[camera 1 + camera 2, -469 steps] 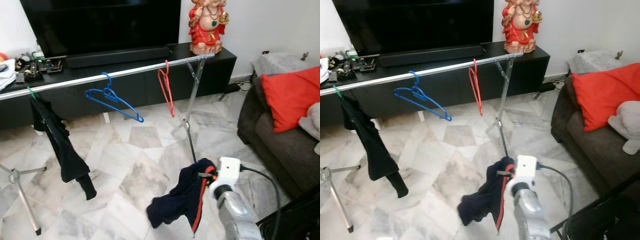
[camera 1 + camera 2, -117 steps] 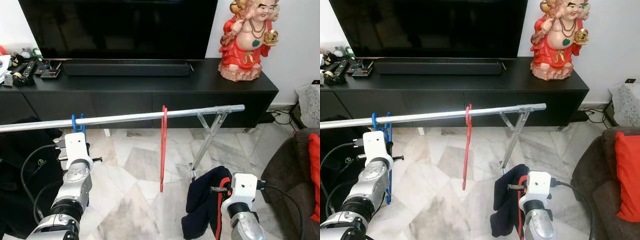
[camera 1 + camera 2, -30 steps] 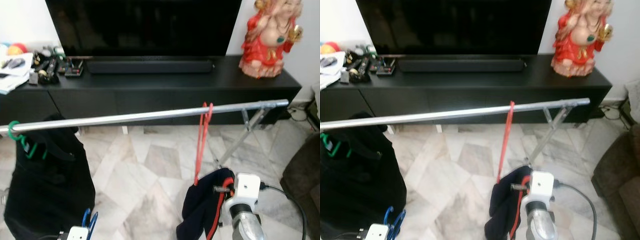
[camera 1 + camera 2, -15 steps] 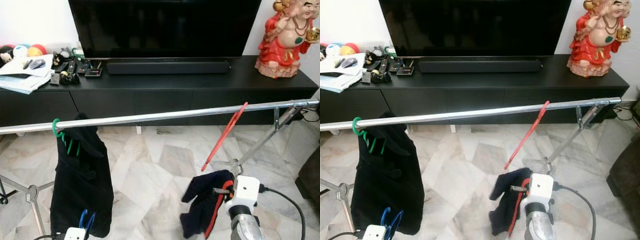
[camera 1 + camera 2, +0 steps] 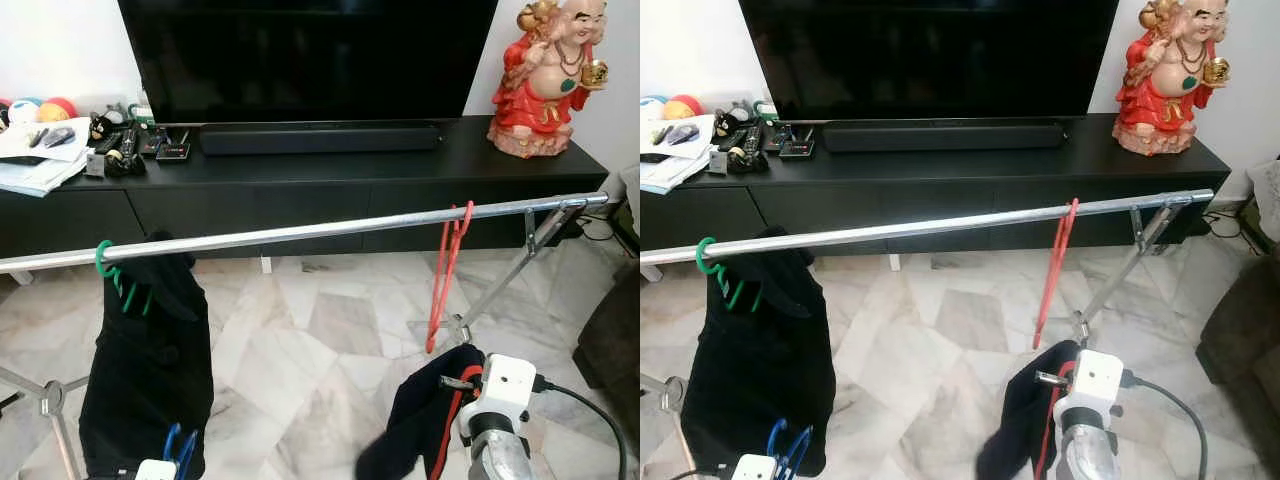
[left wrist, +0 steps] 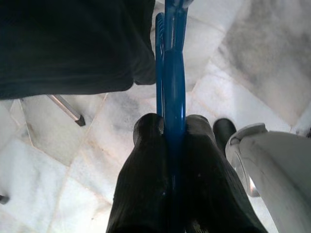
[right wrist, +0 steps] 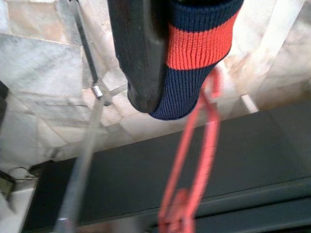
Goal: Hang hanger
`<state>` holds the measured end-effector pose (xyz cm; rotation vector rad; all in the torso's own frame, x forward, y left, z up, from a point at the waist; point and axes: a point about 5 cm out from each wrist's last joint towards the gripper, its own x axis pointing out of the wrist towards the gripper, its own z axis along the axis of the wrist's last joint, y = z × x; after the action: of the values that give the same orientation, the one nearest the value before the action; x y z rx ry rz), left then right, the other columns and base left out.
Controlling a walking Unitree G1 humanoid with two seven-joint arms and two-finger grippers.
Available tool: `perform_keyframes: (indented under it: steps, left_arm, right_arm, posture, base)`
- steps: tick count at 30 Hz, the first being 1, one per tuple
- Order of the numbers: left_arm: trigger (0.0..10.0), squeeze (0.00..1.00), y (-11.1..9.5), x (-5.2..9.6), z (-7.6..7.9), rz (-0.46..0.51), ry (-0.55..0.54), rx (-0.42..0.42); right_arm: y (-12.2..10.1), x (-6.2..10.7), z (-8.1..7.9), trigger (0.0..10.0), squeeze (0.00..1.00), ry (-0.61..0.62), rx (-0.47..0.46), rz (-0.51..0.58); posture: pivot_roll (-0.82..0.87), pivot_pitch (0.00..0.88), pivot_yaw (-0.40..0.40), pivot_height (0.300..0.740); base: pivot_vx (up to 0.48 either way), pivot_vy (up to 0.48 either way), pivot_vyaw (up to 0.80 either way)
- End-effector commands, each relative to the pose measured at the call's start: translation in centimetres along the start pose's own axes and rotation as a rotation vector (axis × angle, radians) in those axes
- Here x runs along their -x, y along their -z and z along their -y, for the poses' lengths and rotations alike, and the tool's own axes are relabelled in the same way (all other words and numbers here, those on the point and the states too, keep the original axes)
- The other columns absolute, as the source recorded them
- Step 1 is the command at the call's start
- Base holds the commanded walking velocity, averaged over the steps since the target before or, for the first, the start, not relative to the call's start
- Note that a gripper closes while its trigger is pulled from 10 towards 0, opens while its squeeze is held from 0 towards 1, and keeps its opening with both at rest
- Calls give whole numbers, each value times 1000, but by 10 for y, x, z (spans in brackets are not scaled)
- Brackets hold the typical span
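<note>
A silver rail (image 5: 300,232) runs across in front of me. From its right part hangs a red hanger (image 5: 447,270), nearly straight down. At its left, a green hanger (image 5: 115,275) carries a black garment (image 5: 145,380). Low at the bottom left, my left gripper (image 6: 170,124) is shut on a blue hanger (image 6: 170,73), well below the rail, beside the black garment's hem. At the lower right, my right gripper (image 7: 167,82) is shut on a navy garment with a red stripe (image 5: 425,425), under the red hanger.
Behind the rail stand a long black TV cabinet (image 5: 350,180), a red statue (image 5: 545,80) on its right end and clutter (image 5: 60,150) on its left. Rack legs (image 5: 500,290) spread on the marble floor. A dark sofa edge (image 5: 615,340) is at the right.
The red hanger, tilted sideways half a second ago, now hangs almost straight. The navy garment has swung with my right arm. The view has shifted slightly; the blue hanger stays low.
</note>
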<state>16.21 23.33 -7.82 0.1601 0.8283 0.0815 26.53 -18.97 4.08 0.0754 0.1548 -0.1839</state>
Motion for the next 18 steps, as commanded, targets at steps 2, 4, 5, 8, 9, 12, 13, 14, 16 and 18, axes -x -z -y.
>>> perform_keyframes:
  steps: [2, 4, 5, 8, 9, 12, 13, 14, 16, 18]
  left_arm:
    - [10000, 0, 4, 1, 0, -13, 5, 0]
    - [10000, 0, 5, 2, 0, -17, 6, 0]
    - [10000, 0, 5, 2, 0, -19, 6, 0]
    - [10000, 0, 7, 2, 0, -26, 7, 0]
    - [10000, 0, 7, 2, 0, -28, 8, 0]
    - [10000, 0, 8, 2, 0, -30, 9, -1]
    - [10000, 0, 8, 2, 0, -30, 10, -1]
    - [10000, 0, 8, 2, 0, -31, 10, -1]
    - [10000, 0, 9, 3, 0, -32, 11, 2]
    - [10000, 0, 10, 3, 0, -36, 11, 2]
  right_arm:
    - [0, 0, 3, 10000, 0, 14, -2, 0]
    - [0, 0, 2, 10000, 0, 13, -4, 4]
    - [0, 0, 1, 10000, 0, 8, 0, 10]
    - [-1, 0, 0, 10000, 0, 4, 2, 15]
    - [0, 0, 0, 10000, 0, 4, 2, 15]
    - [0, 0, -1, 10000, 0, 2, 3, 16]
    - [0, 0, -1, 10000, 0, 2, 5, 15]
    - [0, 0, -1, 10000, 0, 2, 7, 14]
    - [0, 0, -1, 10000, 0, 1, 6, 15]
    - [0, 0, -1, 10000, 0, 2, 2, 14]
  posture:
    - [-31, 91, 15, 721]
    - [-31, 89, 16, 721]
    - [-32, 88, 16, 721]
    - [-31, 86, 18, 721]
    - [-30, 82, 19, 721]
    - [-31, 82, 20, 721]
    - [-30, 76, 21, 721]
    - [-30, 75, 21, 721]
    - [-30, 74, 21, 721]
    - [-31, 71, 22, 721]
  base:
    - [-127, 0, -788]
    - [-262, 0, -481]
    - [-262, 0, 0]
    - [-271, 0, 0]
    - [-277, 0, 0]
    - [-285, 0, 0]
    - [-292, 0, 0]
    - [-292, 0, 0]
    - [-321, 0, 0]
    - [-336, 0, 0]
